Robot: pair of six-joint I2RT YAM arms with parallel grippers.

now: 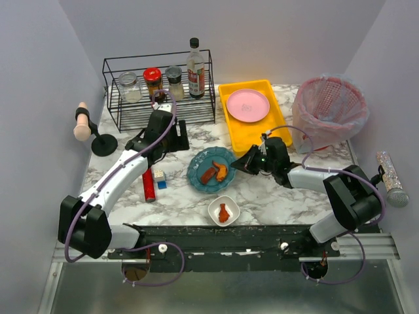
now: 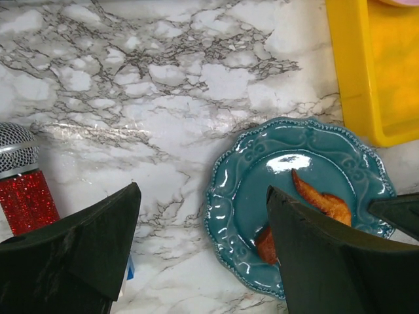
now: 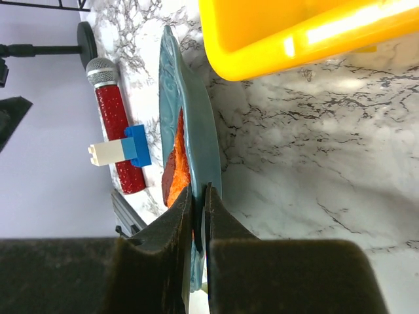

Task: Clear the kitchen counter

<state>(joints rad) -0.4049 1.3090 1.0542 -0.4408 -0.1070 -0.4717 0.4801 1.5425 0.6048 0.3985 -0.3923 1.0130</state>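
1. The right jaws are clenched on the rim of the teal plate (image 3: 196,118), which carries orange fried pieces (image 1: 216,173).
2. The left jaws are released and spread wide above the worktop (image 1: 262,199), between the red microphone (image 2: 23,196) and the plate.
3. The marbled worktop fills the scene. It also bears a yellow tray (image 1: 262,136) just beyond the plate and a small white bowl (image 1: 233,204) nearer the arms.
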